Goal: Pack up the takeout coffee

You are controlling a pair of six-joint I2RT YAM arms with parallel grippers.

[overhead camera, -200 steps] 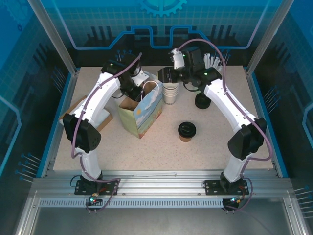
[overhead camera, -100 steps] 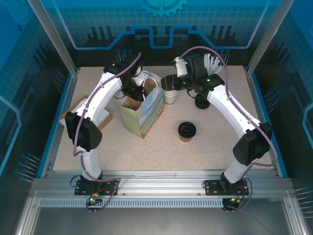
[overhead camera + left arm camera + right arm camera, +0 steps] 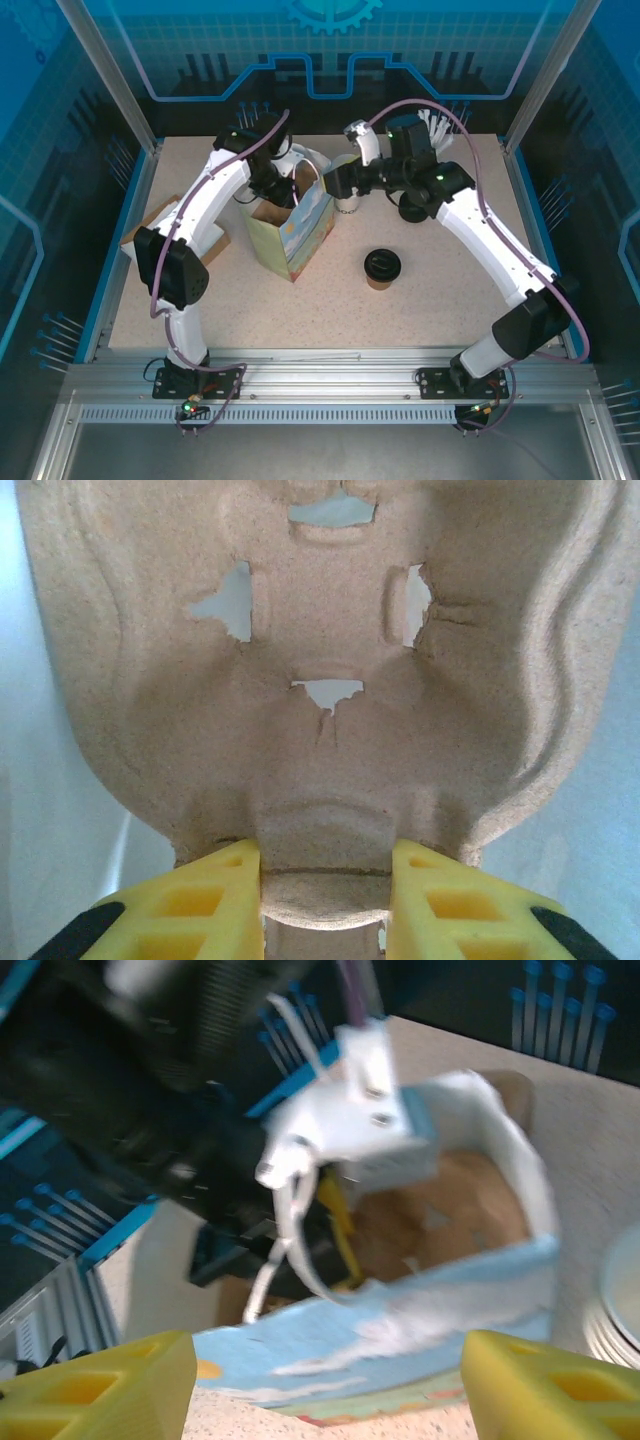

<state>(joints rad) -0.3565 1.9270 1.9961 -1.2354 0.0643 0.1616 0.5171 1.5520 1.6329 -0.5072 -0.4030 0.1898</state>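
Jaws pinch what seems a pulp tray (image 3: 330,730)

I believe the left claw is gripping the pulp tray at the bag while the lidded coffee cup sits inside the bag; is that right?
Not quite. The left claw does grip the pulp tray at the bag, but the lidded coffee cup stands on the table, apart from the bag on its right, as the top view shows.

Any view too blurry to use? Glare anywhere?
Right wrist: motion-smeared, blue illustrated paper bag soft, own yellow fingers sharp. Left wrist: crisp on brown moulded-pulp cup carrier. Top external: sharp, even light, no glare on the speckled table.
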